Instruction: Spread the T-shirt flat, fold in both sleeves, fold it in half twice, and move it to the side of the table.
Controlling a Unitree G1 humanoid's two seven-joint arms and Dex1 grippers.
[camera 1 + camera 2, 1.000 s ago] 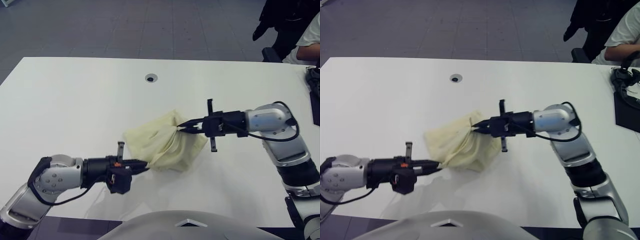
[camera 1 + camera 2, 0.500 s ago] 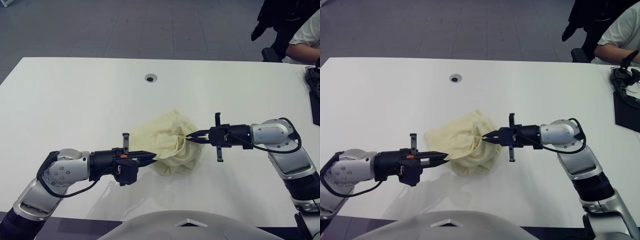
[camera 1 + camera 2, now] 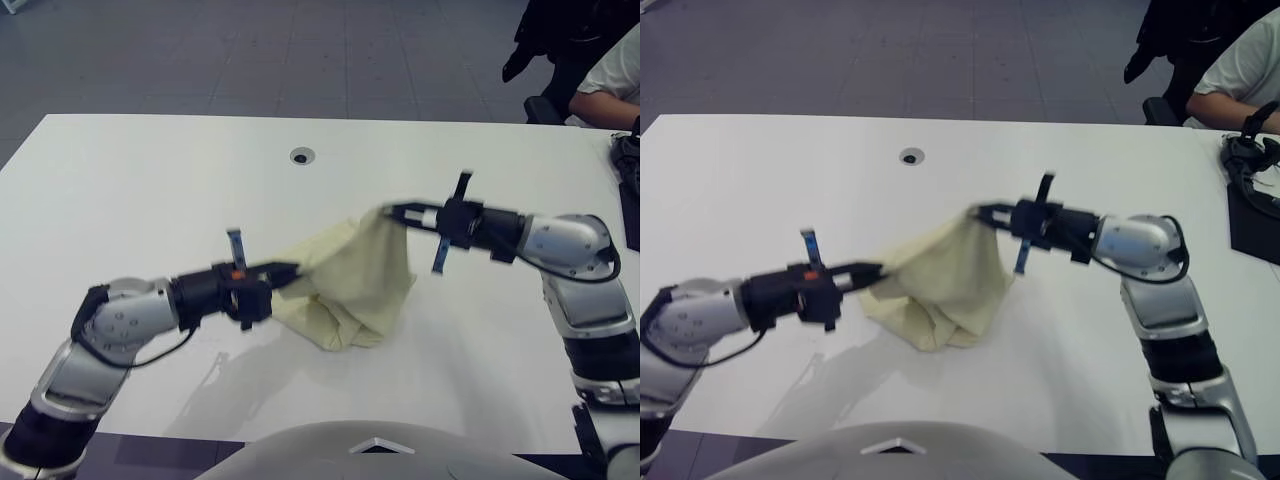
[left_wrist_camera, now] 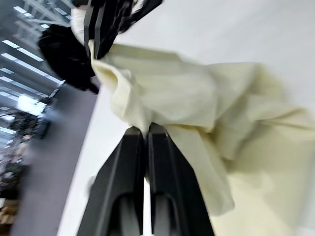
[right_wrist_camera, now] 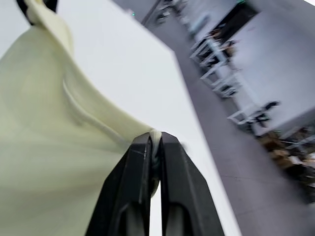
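A pale yellow T-shirt (image 3: pixel 350 280) hangs bunched between my two grippers above the middle of the white table (image 3: pixel 150 190), its lower folds resting on the tabletop. My left gripper (image 3: pixel 290 270) is shut on the shirt's left edge, well above the table. My right gripper (image 3: pixel 392 211) is shut on the shirt's upper right edge and holds it higher. In the left wrist view the fingers (image 4: pixel 133 147) pinch a fold of the T-shirt (image 4: pixel 197 98). The right wrist view has the cloth (image 5: pixel 59 147) clamped between the closed fingers (image 5: pixel 170 157).
A round cable hole (image 3: pixel 301 156) sits in the table towards the far side. Dark gear (image 3: pixel 1252 180) lies at the table's right edge, where a seated person's arm (image 3: pixel 1225 95) is close by. Bare tabletop lies to the left and at the front.
Both grippers have risen and drawn apart, pulling the T-shirt from a crumpled heap into a stretched, hanging sheet. The right gripper moved towards the far side.
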